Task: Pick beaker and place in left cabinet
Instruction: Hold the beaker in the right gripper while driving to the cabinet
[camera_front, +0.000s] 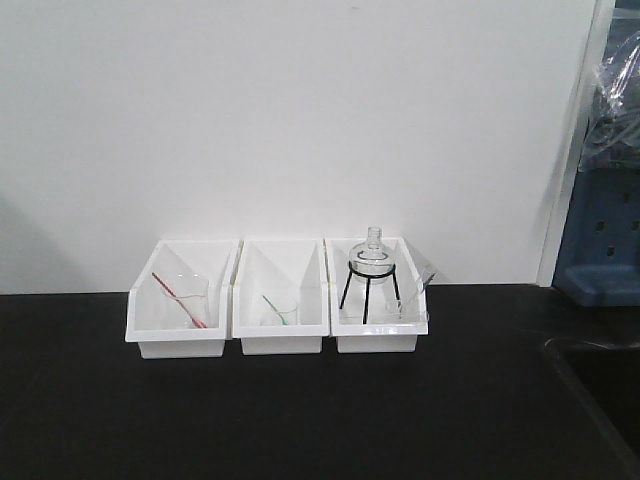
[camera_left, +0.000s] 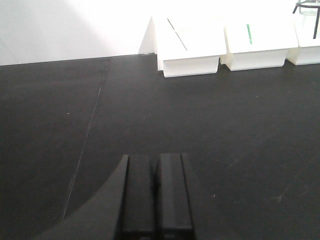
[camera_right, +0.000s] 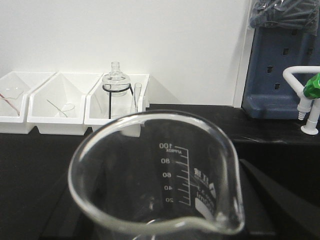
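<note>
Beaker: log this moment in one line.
beaker upright, empty, at right wrist camera | left end effector shut, empty, over counter | cabinet unseen

A matte black bench top (camera_front: 300, 420) runs back to a white wall (camera_front: 300, 110). Three white bins stand directly on it, side by side in a row along the far edge: the left bin (camera_front: 180, 343), the middle bin (camera_front: 281, 341) and the right bin (camera_front: 376, 340). At the far right stand a blue rack (camera_right: 275, 75) and a white tap (camera_right: 303, 107).

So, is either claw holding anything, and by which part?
Left claw is shut and empty. The beaker fills the right wrist view, likely held, but where it is gripped cannot be told.
</note>
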